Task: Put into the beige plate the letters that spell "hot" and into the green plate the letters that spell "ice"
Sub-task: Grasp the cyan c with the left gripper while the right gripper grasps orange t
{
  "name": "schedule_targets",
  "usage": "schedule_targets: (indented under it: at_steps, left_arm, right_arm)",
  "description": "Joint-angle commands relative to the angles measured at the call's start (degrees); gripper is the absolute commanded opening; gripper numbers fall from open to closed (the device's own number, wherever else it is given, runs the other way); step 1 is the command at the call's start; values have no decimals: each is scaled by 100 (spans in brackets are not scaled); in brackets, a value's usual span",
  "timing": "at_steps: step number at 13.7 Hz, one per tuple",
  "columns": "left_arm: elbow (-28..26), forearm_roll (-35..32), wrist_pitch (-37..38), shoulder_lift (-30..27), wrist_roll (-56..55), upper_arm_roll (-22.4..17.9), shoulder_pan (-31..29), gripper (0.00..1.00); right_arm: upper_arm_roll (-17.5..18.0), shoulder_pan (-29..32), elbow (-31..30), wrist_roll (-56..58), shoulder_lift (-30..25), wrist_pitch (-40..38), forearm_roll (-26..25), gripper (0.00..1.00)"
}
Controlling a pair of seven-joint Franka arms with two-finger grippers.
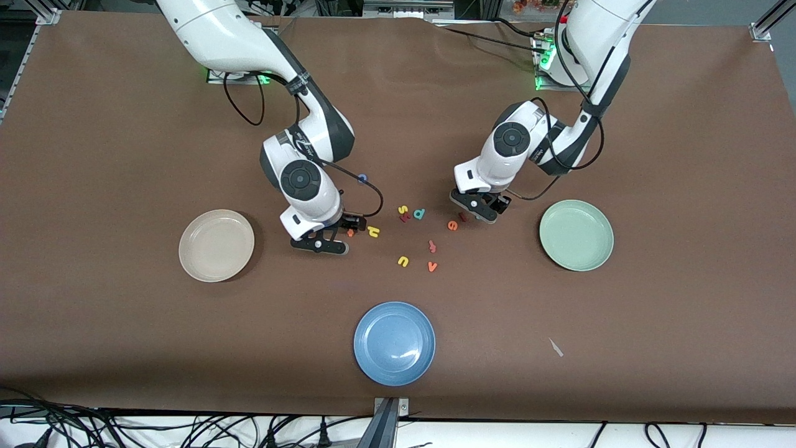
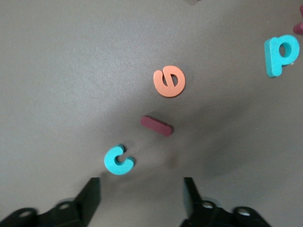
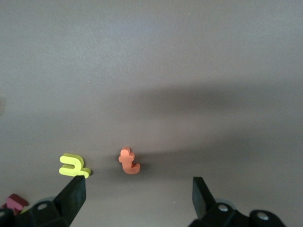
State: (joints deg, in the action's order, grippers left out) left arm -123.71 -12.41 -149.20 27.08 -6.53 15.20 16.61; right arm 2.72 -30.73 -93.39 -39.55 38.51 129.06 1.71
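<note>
I count three plates on the bench: the beige plate (image 1: 216, 245) toward the right arm's end, the green plate (image 1: 576, 234) toward the left arm's end, and a blue plate (image 1: 394, 343) nearest the front camera, all bare inside. Between the beige and green plates lie the loose foam letters. My left hand (image 2: 141, 198) hangs low over the three that spell "ice": the teal c (image 2: 118, 160), the dark red i (image 2: 156, 126) and the orange e (image 2: 169, 81), lying apart from each other. Its fingers stand apart with nothing between them. My right hand (image 3: 137, 201) is well above the orange t (image 3: 129, 161), fingers wide and holding nothing, with the yellow h (image 3: 73, 166) just beside. The blue o (image 1: 362, 178) lies alone nearer the arm bases. Wide bare bench surrounds every plate.
</note>
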Motion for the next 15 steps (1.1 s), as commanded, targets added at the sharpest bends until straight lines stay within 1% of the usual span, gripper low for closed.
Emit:
schedule_targets:
  at_steps: [1,3,4,5,6,9,11,12,13,14,15]
  left_arm:
    - [312,-542,-74,288,-50,9,-26,74]
    - [409,-560,-136,411,-59,0,9,74]
    - [418,-717,-197,421,-42,0,-26,70]
    - [435,-997,-215,429,-50,0,-69,70]
    - [436,-1104,-215,429,-59,0,-105,70]
    - [427,-1149,-215,491,-68,0,-105,69]
    - [409,-1149,-189,491,-112,0,-122,63]
    - [383,-1149,-162,474,-112,0,-149,55]
    - [374,-1149,-145,447,-112,9,-184,40]
    - [374,-1141,-136,430,-120,9,-210,23]
    - [374,-1123,-136,430,-129,9,-219,21]
  right_arm:
    - [-52,-126,207,-53,227,14,84,100]
    - [-52,-196,207,-44,341,57,49,100]
    - [-52,-232,207,-35,394,153,40,100]
    - [-52,-232,207,-9,438,206,40,100]
    - [-52,-232,207,0,464,224,14,100]
    - [-61,-223,215,131,509,356,-56,99]
    - [-70,-197,215,219,526,365,-48,95]
    - [-70,-188,215,281,544,365,-48,93]
    - [-70,-179,215,351,552,365,-48,92]
    - [-78,-171,215,386,579,417,-48,90]
    - [-78,-170,215,404,614,496,-48,90]
